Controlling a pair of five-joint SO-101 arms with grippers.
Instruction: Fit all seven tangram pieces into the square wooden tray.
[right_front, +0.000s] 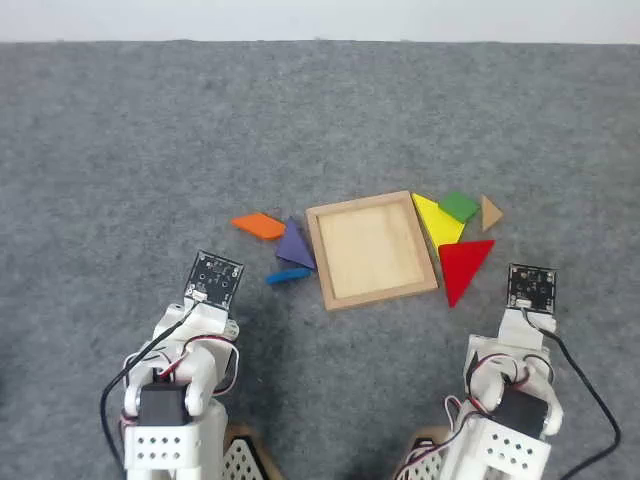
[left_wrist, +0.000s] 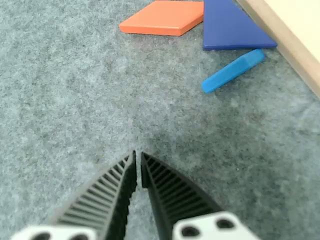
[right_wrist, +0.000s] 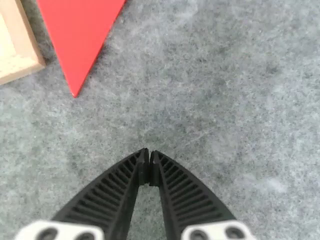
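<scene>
High view shows the wooden tray (right_front: 372, 250) on grey carpet (right_front: 150, 150), purple triangle (right_front: 294, 245) just beside its left edge, red triangle (right_front: 462, 265) beside its right. Left gripper (left_wrist: 138, 160) and right gripper (right_wrist: 149, 157) hover, fingers closed together on nothing.

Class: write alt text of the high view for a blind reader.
An empty tray lies on grey felt. Orange, purple and blue pieces lie left of it; yellow, green, tan and red right. The left arm and right arm stand at the near edge.
</scene>
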